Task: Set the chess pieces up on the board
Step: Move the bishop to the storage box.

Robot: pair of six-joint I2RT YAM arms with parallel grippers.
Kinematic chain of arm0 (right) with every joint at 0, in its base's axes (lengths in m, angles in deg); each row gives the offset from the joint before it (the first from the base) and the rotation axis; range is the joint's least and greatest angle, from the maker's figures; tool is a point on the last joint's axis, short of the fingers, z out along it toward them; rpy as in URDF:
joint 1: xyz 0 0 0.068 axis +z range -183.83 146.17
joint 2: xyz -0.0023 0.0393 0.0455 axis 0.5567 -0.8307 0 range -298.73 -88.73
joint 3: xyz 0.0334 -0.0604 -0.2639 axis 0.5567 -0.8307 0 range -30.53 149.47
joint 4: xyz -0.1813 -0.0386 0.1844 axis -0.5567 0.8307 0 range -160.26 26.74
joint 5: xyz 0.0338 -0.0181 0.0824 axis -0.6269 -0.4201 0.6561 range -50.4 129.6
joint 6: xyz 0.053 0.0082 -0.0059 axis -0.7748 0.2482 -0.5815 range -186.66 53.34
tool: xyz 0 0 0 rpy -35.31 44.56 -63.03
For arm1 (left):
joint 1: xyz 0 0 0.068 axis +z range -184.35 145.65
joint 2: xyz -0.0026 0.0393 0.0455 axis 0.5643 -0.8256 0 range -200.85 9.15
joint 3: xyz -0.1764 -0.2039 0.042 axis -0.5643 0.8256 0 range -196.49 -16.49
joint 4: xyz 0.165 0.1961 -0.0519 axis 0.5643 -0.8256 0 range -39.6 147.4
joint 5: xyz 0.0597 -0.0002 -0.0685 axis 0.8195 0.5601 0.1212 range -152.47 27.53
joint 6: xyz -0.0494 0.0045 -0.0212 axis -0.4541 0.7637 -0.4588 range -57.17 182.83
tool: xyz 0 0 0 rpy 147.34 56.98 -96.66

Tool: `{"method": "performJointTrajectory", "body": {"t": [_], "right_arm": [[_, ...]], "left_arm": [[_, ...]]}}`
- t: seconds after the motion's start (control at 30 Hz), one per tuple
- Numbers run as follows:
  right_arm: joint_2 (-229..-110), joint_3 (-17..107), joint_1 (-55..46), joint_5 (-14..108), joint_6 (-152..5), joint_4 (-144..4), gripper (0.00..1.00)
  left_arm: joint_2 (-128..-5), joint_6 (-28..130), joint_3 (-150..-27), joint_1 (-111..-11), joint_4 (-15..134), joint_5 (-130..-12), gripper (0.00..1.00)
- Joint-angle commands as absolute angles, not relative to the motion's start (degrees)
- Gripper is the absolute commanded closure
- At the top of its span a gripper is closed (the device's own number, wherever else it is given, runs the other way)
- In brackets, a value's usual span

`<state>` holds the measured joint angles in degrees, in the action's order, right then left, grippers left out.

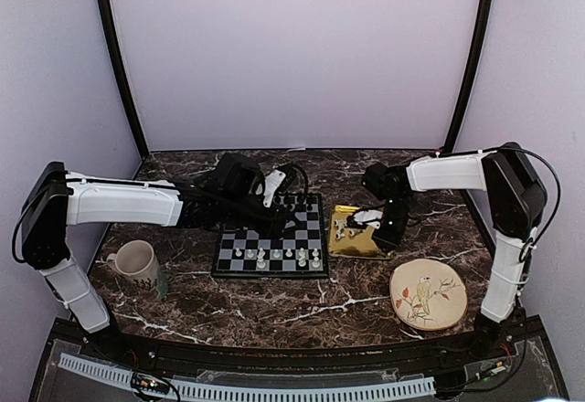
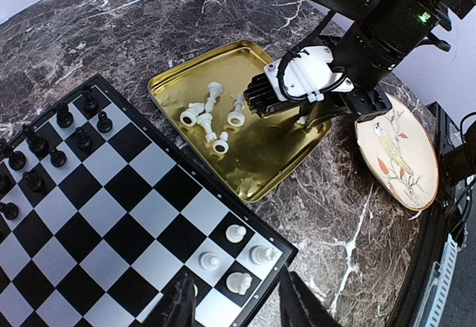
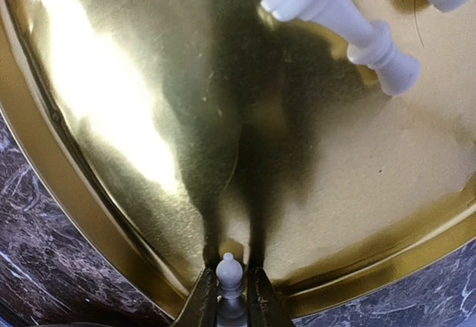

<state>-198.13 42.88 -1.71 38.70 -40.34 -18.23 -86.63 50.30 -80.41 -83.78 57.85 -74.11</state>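
The board (image 1: 228, 238) lies mid-table, with black chessmen along its far rows and several white chess pieces (image 1: 274, 256) on its near rows. My left gripper (image 1: 279, 224) hovers open and empty above the board; in the left wrist view its fingers (image 2: 182, 305) straddle the corner where white pieces (image 2: 236, 256) stand. My right gripper (image 1: 370, 224) is down in the gold tray (image 1: 352, 248), part open around a small white piece (image 3: 230, 279) upright between its fingertips. More white pieces (image 2: 212, 115) lie loose in the tray (image 2: 282, 156), two of them in the right wrist view (image 3: 342, 22).
A cream mug (image 1: 135, 260) stands left of the board. A round bird-painted plate (image 1: 428, 294) lies at the near right, beside the tray; it also shows in the left wrist view (image 2: 394, 149). The tray's raised rim (image 3: 67, 193) runs close round my right fingertips.
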Motion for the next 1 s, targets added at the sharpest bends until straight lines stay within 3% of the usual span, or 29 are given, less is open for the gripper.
{"method": "performJointTrajectory", "body": {"t": [0.0, 0.27, 0.53, 0.97], "right_arm": [[-201.6, 45.2, -0.7, 38.7, -39.2, -21.7, 0.87], [-204.1, 49.6, 0.0, 40.7, -39.2, -22.6, 0.89], [-202.0, 45.9, -0.3, 37.8, -38.9, -23.9, 0.71], [-199.6, 43.0, -0.9, 37.2, -39.9, -22.8, 0.71]], "left_arm": [[-86.7, 50.4, -79.9, -84.1, 58.5, -74.9, 0.60], [-86.6, 50.6, -79.7, -84.1, 58.3, -74.6, 0.59], [-86.6, 50.7, -79.6, -84.1, 58.1, -74.8, 0.59], [-86.8, 50.8, -79.5, -84.1, 58.1, -75.2, 0.59]]}}
